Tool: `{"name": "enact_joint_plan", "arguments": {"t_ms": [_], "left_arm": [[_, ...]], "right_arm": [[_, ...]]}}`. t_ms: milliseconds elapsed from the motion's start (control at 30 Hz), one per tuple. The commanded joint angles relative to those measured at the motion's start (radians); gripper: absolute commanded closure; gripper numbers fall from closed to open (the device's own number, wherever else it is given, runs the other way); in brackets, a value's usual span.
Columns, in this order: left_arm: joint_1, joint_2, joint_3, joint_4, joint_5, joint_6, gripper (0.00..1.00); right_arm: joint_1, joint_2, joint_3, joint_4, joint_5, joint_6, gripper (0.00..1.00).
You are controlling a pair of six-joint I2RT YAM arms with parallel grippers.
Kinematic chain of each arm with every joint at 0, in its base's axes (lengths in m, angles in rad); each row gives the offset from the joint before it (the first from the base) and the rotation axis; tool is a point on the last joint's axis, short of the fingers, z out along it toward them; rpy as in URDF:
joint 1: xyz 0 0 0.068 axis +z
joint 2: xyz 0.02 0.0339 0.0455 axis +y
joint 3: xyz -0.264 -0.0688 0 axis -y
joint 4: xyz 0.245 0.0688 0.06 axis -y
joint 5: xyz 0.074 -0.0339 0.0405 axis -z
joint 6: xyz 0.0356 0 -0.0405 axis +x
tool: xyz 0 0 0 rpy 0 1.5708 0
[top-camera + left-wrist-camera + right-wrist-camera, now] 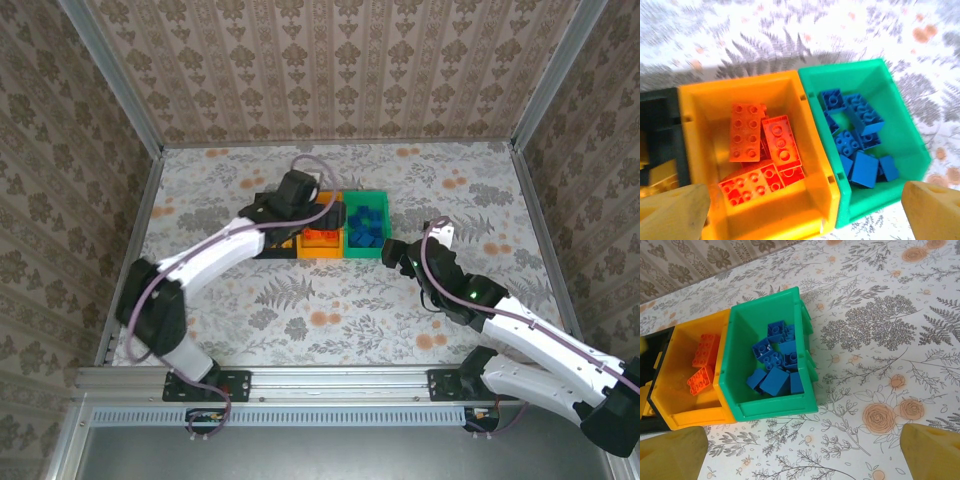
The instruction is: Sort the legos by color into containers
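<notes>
Three bins stand in a row: black (268,243), yellow-orange (322,243), green (366,228). Several red-orange legos (762,145) lie in the yellow-orange bin (695,135). Several blue legos (857,140) lie in the green bin (900,130). A bit of yellow lego (657,175) shows in the black bin (655,110), mostly cut off. My left gripper (802,215) hovers open above the yellow-orange bin, holding nothing. My right gripper (802,452) is open over bare table near the green bin (775,410), its blue legos (775,365) ahead of it.
The flowered tablecloth (320,310) is bare in front of the bins. Patterned walls with metal posts (530,110) enclose the table on three sides. The right gripper (398,255) sits just right of the green bin; the left gripper (308,210) is over the row.
</notes>
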Motion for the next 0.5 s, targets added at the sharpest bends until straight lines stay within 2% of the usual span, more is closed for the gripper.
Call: {"name": "enact_joint_plan", "arguments": {"t_ms": [0, 167, 267, 367, 467], "left_arm": [[-0.010, -0.167, -0.130, 0.057, -0.114, -0.005, 0.00], [-0.008, -0.436, -0.356, 0.074, -0.318, 0.039, 0.00], [0.004, -0.560, -0.457, 0.087, -0.378, 0.102, 0.00], [0.018, -0.630, -0.515, 0.045, -0.565, 0.094, 0.00], [0.078, -0.653, -0.563, 0.073, -0.717, 0.196, 0.00]], "right_arm": [[-0.006, 0.014, 0.043, -0.016, 0.023, -0.017, 0.00], [-0.006, 0.053, 0.058, -0.074, 0.124, 0.041, 0.00], [-0.006, 0.070, 0.055, -0.080, 0.160, 0.044, 0.00], [-0.008, 0.086, 0.044, -0.069, 0.173, 0.036, 0.00], [-0.010, 0.088, 0.013, -0.019, 0.174, 0.034, 0.00]]}}
